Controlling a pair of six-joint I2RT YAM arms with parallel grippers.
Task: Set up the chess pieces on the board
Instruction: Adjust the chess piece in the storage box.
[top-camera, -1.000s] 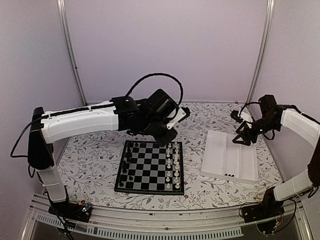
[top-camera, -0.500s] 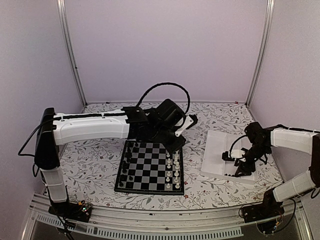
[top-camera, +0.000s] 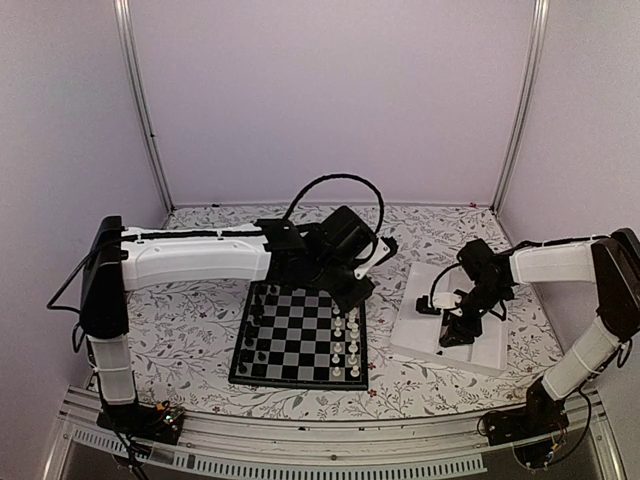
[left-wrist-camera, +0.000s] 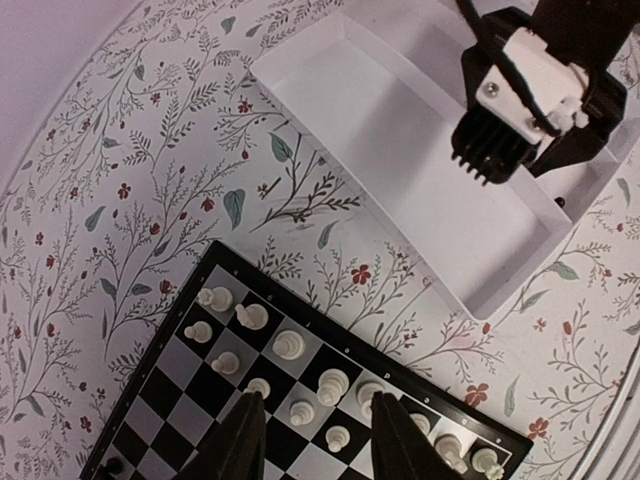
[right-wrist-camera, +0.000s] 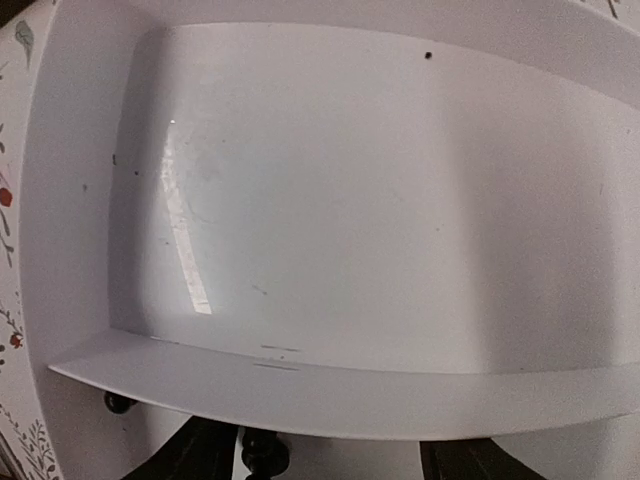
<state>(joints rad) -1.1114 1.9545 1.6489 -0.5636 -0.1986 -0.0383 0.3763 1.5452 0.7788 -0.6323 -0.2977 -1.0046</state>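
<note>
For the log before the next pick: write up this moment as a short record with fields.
board: black and grey checks, on the flowered table
white pieces: two files on the board's right side
black chess pieces: several on the board's left side; at least two in the white tray
left gripper: open, above the white pieces
right gripper: open, low in the tray near a black piece
</note>
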